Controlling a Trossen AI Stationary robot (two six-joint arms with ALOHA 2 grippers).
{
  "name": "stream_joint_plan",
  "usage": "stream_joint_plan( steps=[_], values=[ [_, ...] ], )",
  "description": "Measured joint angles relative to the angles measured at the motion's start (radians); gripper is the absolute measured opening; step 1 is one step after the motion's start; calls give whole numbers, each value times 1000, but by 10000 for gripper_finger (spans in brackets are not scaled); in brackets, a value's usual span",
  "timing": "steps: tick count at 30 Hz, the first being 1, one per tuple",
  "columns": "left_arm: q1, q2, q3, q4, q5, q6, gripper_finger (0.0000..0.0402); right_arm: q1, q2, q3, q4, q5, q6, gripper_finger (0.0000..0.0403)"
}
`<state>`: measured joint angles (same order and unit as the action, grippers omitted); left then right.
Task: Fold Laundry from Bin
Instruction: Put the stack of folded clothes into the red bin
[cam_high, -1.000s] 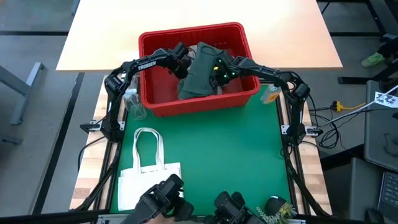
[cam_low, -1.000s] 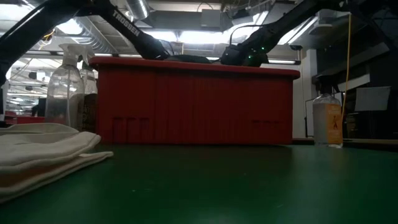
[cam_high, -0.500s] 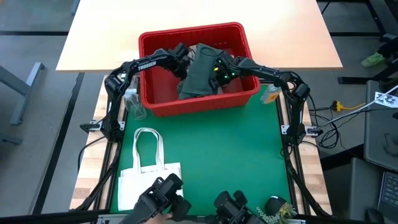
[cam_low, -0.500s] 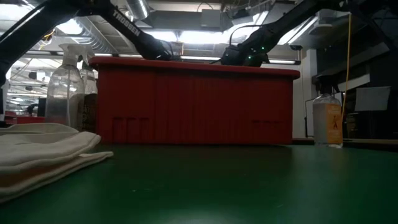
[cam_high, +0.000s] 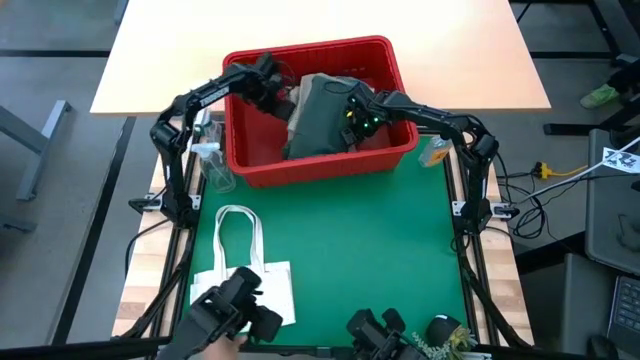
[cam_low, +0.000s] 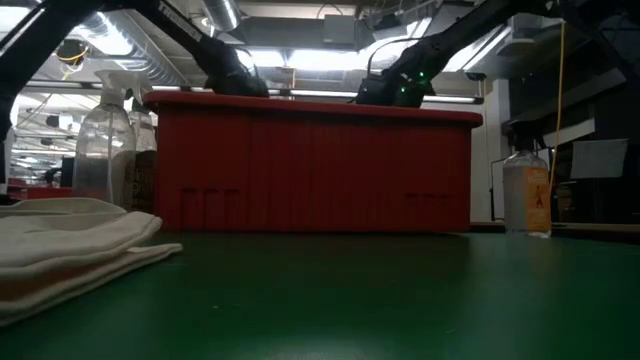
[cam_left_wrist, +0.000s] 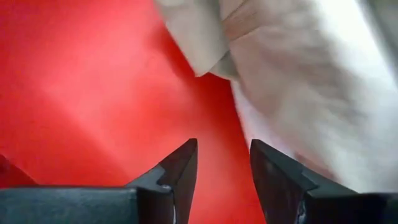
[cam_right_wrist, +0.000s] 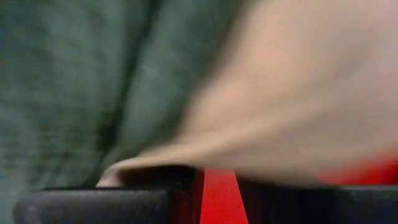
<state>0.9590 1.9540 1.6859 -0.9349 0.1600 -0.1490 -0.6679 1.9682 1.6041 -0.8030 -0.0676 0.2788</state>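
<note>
From above, the red bin (cam_high: 318, 108) stands at the far end of the green mat, holding the dark green garment (cam_high: 322, 115) and beige cloth (cam_high: 300, 95); both grippers are inside it, the left gripper (cam_high: 268, 82) beside the pile, the right gripper (cam_high: 350, 112) on the green garment. The left wrist view shows its fingers (cam_left_wrist: 177, 174) apart, holding nothing, over red floor beside pale cloth. The right wrist view shows a narrow gap between the jaws against cloth; whether they grip cannot be told.
</note>
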Motion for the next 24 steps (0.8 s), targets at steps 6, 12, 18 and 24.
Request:
stream_joint_plan(
  steps=[6, 12, 18, 24],
  values=[
    [20, -66, 0, 13, 69, 0, 141, 0, -2, 155, -207, 115, -57, 85],
    [19, -133, 0, 38, 151, -2, 141, 0, -2, 344, -347, 185, -79, 86],
    [-15, -164, 0, 146, 335, -22, 141, 1, -4, 481, -320, 180, -102, 86],
    [-99, -156, 0, 269, 340, -16, 141, 0, 5, 458, -134, 134, -162, 86]
  ],
)
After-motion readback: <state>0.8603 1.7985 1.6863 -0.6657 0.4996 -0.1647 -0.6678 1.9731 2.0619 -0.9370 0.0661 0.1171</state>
